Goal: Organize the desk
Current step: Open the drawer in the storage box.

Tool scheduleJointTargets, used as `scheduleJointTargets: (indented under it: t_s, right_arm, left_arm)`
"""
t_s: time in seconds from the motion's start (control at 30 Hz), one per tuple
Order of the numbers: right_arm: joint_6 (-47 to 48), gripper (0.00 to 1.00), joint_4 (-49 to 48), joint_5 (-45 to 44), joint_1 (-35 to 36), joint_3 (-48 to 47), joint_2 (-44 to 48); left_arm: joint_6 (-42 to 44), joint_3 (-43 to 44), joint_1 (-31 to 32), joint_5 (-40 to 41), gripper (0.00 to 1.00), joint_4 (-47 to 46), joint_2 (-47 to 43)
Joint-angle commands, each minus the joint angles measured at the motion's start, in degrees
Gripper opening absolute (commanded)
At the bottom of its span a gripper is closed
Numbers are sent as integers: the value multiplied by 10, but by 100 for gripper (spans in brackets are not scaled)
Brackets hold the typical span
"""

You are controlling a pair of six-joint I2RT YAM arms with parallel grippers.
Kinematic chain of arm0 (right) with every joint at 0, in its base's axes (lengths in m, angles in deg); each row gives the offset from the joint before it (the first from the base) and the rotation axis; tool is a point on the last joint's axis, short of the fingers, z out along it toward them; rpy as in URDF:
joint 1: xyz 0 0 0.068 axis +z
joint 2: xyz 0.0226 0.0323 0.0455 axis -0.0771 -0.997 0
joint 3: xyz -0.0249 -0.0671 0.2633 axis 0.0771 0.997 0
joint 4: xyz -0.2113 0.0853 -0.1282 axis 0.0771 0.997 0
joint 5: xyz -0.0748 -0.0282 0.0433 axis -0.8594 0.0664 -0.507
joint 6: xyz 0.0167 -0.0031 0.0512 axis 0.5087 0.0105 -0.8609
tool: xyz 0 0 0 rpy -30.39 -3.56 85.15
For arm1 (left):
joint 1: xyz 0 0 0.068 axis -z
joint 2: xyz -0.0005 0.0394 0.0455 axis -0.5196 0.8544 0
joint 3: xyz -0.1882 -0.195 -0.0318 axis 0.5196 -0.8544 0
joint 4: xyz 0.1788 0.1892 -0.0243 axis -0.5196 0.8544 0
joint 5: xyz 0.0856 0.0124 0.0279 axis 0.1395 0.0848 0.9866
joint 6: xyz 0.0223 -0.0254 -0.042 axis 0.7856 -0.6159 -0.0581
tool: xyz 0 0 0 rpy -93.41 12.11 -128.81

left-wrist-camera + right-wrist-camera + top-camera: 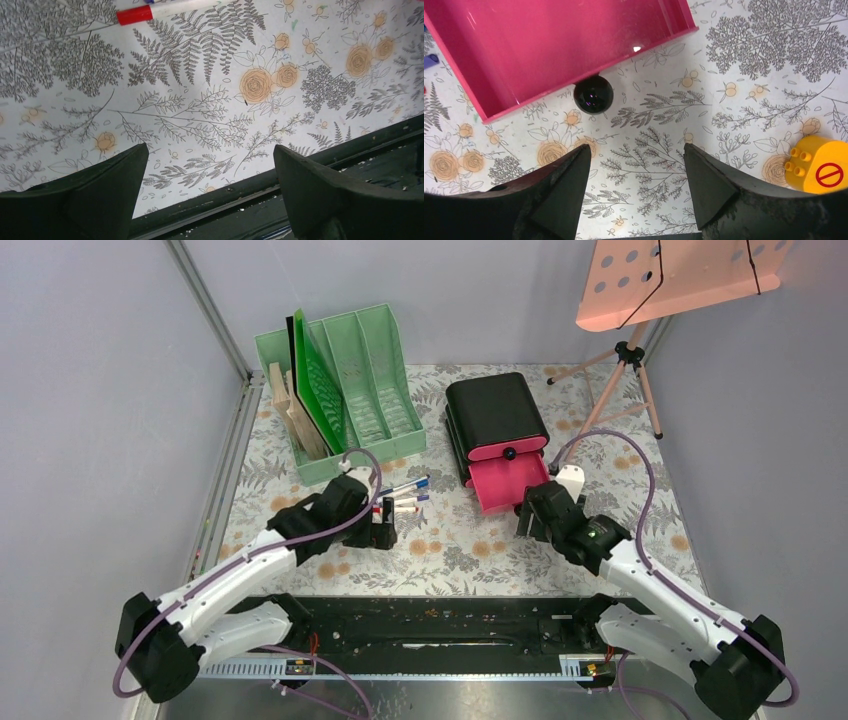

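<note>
- Desk (450, 540): fern-print cloth, spans the scene under both arms.
- Pink drawer (549, 40): stands open toward the near side, right arm nearer.
- Right gripper (636, 155): jaws apart, empty; drawer knob (594, 94) just far, slightly left of the gap.
- Left gripper (210, 155): jaws wide, empty; markers (405, 495) just far.

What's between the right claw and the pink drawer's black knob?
Only bare desk cloth between right gripper and knob, shown in the right wrist view.
</note>
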Motion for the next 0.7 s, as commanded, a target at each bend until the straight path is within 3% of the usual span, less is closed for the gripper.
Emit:
scheduleJointTargets:
  t_s: [0.0, 0.3, 0.67]
  right_arm:
    - [-24, 76, 12, 11, -2, 19, 22]
    - [-32, 76, 0, 13, -1, 54, 43]
    - [-34, 76, -3, 11, -2, 63, 46]
  left_arm:
    - [74, 59, -1, -16, 99, -7, 55]
    - [150, 140, -1, -33, 97, -4, 188]
    - [202, 235, -2, -64, 83, -22, 351]
